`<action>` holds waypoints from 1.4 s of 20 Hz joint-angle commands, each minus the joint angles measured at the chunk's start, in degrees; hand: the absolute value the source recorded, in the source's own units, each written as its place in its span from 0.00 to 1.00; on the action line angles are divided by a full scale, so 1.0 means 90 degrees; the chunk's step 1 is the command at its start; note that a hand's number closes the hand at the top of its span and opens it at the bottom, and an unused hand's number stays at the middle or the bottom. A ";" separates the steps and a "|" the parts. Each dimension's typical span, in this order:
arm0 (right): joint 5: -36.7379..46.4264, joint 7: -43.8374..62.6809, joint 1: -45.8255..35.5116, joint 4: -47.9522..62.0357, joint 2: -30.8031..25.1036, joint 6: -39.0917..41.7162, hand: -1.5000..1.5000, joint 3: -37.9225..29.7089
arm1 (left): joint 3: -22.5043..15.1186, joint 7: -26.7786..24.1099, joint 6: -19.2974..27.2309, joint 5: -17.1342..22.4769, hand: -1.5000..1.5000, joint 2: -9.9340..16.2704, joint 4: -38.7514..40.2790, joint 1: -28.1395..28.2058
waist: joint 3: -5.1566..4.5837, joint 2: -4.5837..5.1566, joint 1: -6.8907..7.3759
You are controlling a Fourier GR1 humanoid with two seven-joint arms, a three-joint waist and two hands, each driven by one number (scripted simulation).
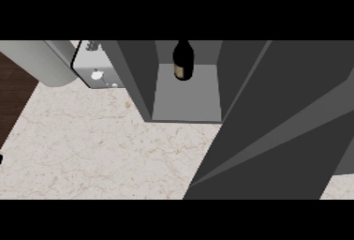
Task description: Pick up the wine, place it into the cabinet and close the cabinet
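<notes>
The wine bottle (182, 61), dark with a tan label, stands upright inside the open grey cabinet (187, 101), at the back of its floor. The cabinet door (276, 136) is swung open; it is a wide dark grey panel covering the right half of the view down to the lower edge. Nothing touches the bottle. A small black sliver at the far left edge may be my left hand (1, 159); too little of it shows to tell more. My right hand does not show; the door may hide it.
A large light grey rounded body (48, 63) stands at the back left. Next to it is a pale metal fixture (97, 72). The marbled counter (104, 150) spreads left of the door. Dark wood floor (12, 98) lies beyond its left edge.
</notes>
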 commanded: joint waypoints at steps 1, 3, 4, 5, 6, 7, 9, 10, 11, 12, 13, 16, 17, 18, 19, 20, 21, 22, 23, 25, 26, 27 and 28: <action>0.0635 0.0660 -0.0745 -0.0265 0.0124 -0.0703 1.00 0.0764 | 0.0374 -0.0388 -0.0804 -0.0005 0.00 -0.0079 0.0135 0.0787 | 0.0001 -0.0004 0.0000; 0.1105 -0.0138 -0.1173 0.0867 0.0125 -0.0751 1.00 0.0882 | 0.1047 0.0000 -0.1103 0.0558 0.00 0.0267 0.0003 0.0767 | 0.0005 0.0011 0.0031; 0.1005 0.0288 -0.1856 0.0866 0.0126 -0.1312 1.00 0.0681 | 0.1092 -0.0073 -0.1266 0.0547 0.00 0.0286 -0.0101 0.1016 | -0.0004 0.0003 0.0134; 0.1148 0.0328 -0.2106 0.0960 0.0127 -0.1608 1.00 0.1085 | 0.1066 -0.0148 -0.1389 0.0436 0.00 0.0210 0.0025 0.0980 | -0.0004 0.0000 0.0080; 0.1241 0.0316 -0.2152 0.1165 0.0127 -0.1830 1.00 0.1240 | 0.1388 -0.0184 -0.1592 0.0547 0.00 0.0241 0.0055 0.1256 | 0.0000 -0.0005 0.0095; 0.1101 -0.0168 -0.2581 0.1863 0.0128 -0.2108 1.00 0.1017 | 0.1280 -0.0037 -0.1517 0.0561 0.00 0.0224 -0.0040 0.1026 | 0.0004 0.0030 0.0091; 0.0914 0.0265 -0.2914 0.1851 0.0129 -0.2471 1.00 0.1041 | 0.1755 0.0288 -0.1581 0.0969 0.00 0.0294 -0.0039 0.0875 | 0.0010 0.0032 -0.0004; 0.0685 0.0428 -0.3575 0.2086 0.0129 -0.2737 1.00 0.0645 | 0.1774 0.0295 -0.1723 0.0933 0.00 0.0372 0.0016 0.1057 | 0.0005 0.0033 0.0086; 0.0605 0.0126 -0.3661 0.2488 0.0129 -0.2648 1.00 0.0536 | 0.1588 0.0180 -0.1699 0.0696 0.00 0.0095 0.0178 0.0818 | 0.0008 0.0047 0.0011; 0.0691 -0.0131 -0.3893 0.2952 0.0129 -0.2972 1.00 0.0690 | 0.1864 0.0405 -0.1690 0.0955 0.00 0.0281 0.0050 0.0897 | 0.0009 0.0049 0.0061; 0.0330 0.0002 -0.4421 0.3185 0.0129 -0.2754 1.00 -0.0057 | 0.1889 0.0302 -0.1786 0.0856 0.00 0.0277 0.0033 0.0918 | 0.0007 0.0063 0.0130; 0.0410 -0.0112 -0.4748 0.3675 0.0130 -0.2927 1.00 -0.0016 | 0.2166 0.0413 -0.2235 0.0954 0.00 0.0091 -0.0061 0.1324 | 0.0012 0.0036 0.0084; 0.0077 -0.0210 -0.4980 0.3956 0.0130 -0.2762 1.00 -0.0561 | 0.2138 0.0569 -0.1999 0.0996 0.00 0.0146 -0.0010 0.0977 | 0.0013 0.0062 0.0039; 0.0005 -0.0599 -0.5122 0.4451 0.0130 -0.2731 1.00 -0.0582 | 0.2347 0.0740 -0.2038 0.1257 0.00 0.0234 -0.0138 0.0995 | 0.0015 0.0072 0.0078; 0.0039 -0.0551 -0.5324 0.4658 0.0130 -0.2854 1.00 -0.0596 | 0.2251 0.0679 -0.2162 0.1074 0.00 0.0059 -0.0022 0.1112 | 0.0012 0.0059 0.0069; 0.0037 -0.0620 -0.5246 0.4600 0.0130 -0.2440 1.00 -0.0982 | 0.2221 0.0708 -0.2124 0.0969 0.00 -0.0040 0.0069 0.1016 | 0.0015 0.0059 -0.0008; 0.0005 -0.0895 -0.5350 0.5128 0.0130 -0.2362 1.00 -0.1064 | 0.2210 0.0894 -0.2137 0.1001 0.00 0.0039 -0.0157 0.1229 | 0.0016 0.0069 0.0047; 0.0067 -0.0951 -0.5661 0.5400 0.0130 -0.2561 1.00 -0.1100 | 0.2279 0.0986 -0.2098 0.0978 0.00 0.0060 -0.0352 0.1276 | 0.0016 0.0065 0.0071; 0.0048 -0.1136 -0.5339 0.5257 0.0056 -0.2137 1.00 -0.1287 | 0.2131 0.1043 -0.1861 0.0843 0.00 -0.0083 -0.0245 0.0901 | 0.0018 0.0067 -0.0057; 0.0244 -0.1432 -0.5431 0.5681 0.0129 -0.2534 1.00 -0.1006 | 0.2512 0.1314 -0.2191 0.1051 0.00 0.0031 -0.0122 0.1044 | 0.0016 0.0059 -0.0014; 0.0294 -0.1330 -0.5741 0.5815 0.0053 -0.2187 1.00 -0.1519 | 0.2075 0.1171 -0.2050 0.0753 0.00 -0.0126 0.0170 0.0606 | 0.0013 0.0073 -0.0096; 0.0227 -0.1696 -0.5749 0.6299 0.0129 -0.2217 1.00 -0.1583 | 0.2014 0.1188 -0.2234 0.0681 0.00 -0.0196 0.0128 0.0695 | 0.0013 0.0077 -0.0042; 0.0165 -0.1678 -0.5910 0.6340 -0.0078 -0.1956 1.00 -0.1857 | 0.1830 0.1239 -0.2075 0.0531 0.00 -0.0344 -0.0313 0.0911 | 0.0016 0.0069 -0.0026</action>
